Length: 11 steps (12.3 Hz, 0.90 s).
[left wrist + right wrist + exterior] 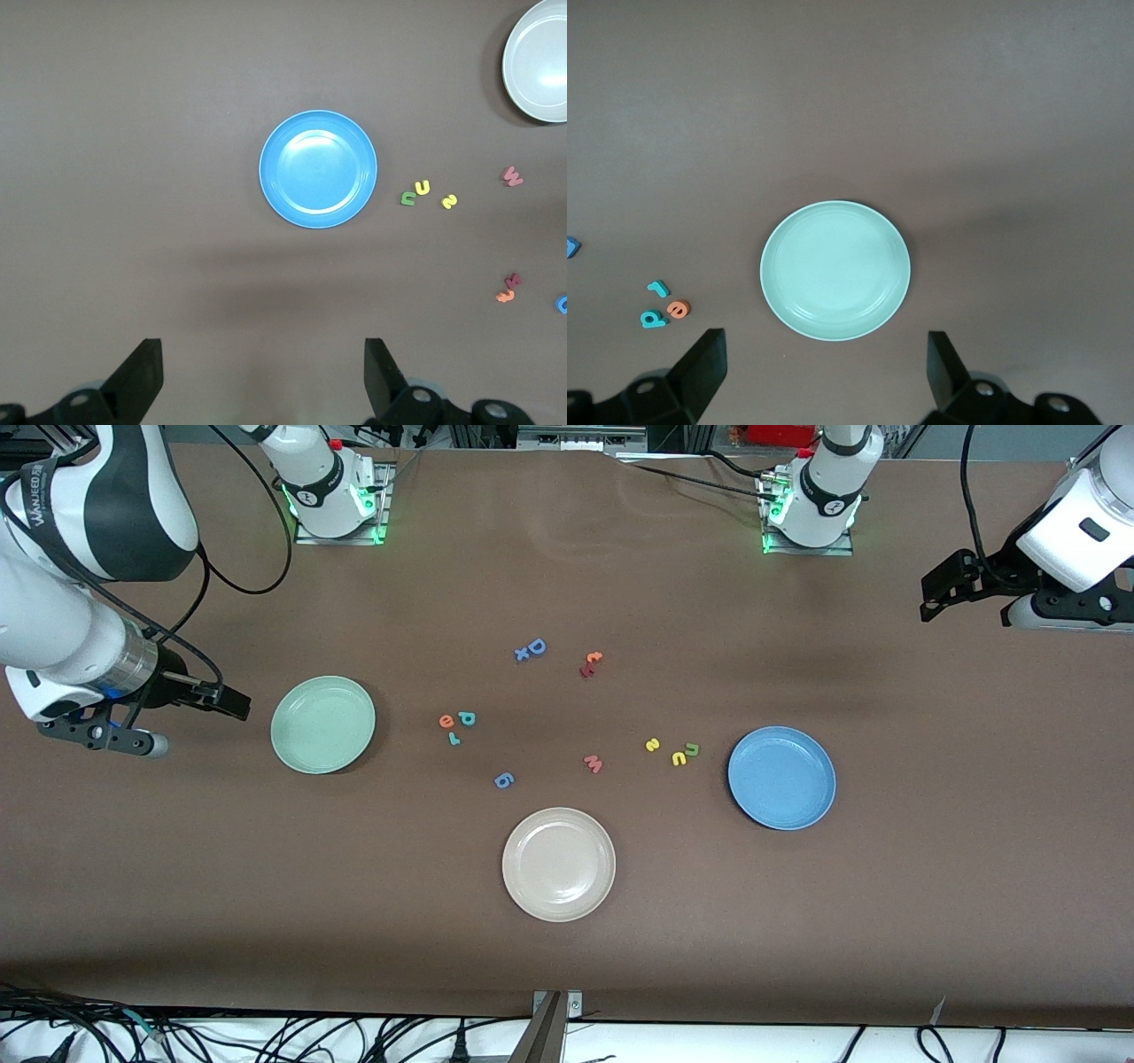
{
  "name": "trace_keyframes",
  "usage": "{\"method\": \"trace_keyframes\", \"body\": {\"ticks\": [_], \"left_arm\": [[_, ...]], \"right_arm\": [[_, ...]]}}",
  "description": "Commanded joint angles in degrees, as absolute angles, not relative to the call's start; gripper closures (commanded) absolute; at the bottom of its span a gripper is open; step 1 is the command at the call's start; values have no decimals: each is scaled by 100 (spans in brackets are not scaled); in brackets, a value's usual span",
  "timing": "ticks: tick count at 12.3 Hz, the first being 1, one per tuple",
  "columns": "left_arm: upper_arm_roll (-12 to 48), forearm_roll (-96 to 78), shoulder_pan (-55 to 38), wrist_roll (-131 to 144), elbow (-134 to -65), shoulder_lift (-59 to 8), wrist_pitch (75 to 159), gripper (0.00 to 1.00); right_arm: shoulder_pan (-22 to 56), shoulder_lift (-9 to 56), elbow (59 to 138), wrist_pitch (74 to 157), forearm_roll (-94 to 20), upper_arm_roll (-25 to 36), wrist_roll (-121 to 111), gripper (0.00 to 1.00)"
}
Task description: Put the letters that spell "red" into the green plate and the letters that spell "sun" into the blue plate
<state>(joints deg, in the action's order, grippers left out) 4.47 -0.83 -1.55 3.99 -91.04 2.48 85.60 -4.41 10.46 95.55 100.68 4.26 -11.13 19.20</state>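
The green plate (323, 724) (835, 270) lies empty toward the right arm's end. Beside it on the table sit the orange "e" (446, 721) (679, 309), teal "d" (467, 718) (653, 319) and teal "r" (454, 738) (657, 287). The blue plate (781, 778) (318, 168) lies empty toward the left arm's end, with the yellow "s" (652, 745) (449, 202), yellow "u" (679, 758) (423, 187) and olive "n" (692, 749) (408, 199) beside it. My right gripper (232, 701) (826, 359) hangs open over bare table by the green plate. My left gripper (939, 598) (263, 363) hangs open over bare table at its own end.
A cream plate (558, 864) lies nearest the front camera, mid-table. A pink "w" (594, 763) and blue "g" (503, 780) lie between the letter groups. A blue "D" (535, 646) and a red-orange pair (591, 662) lie closer to the arm bases.
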Motion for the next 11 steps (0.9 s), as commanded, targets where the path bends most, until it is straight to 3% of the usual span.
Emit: {"method": "trace_keyframes", "body": {"ticks": [1,11], "left_arm": [[475,-70,-141,360,-8930,167,8481,0],[475,-70,-149,360,-8808,150,8481,0]], "right_arm": [[-378,976,9519,9958,281,-1037,1881,0],[-378,1002,9475,9844,281,-1037,1890,0]]}}
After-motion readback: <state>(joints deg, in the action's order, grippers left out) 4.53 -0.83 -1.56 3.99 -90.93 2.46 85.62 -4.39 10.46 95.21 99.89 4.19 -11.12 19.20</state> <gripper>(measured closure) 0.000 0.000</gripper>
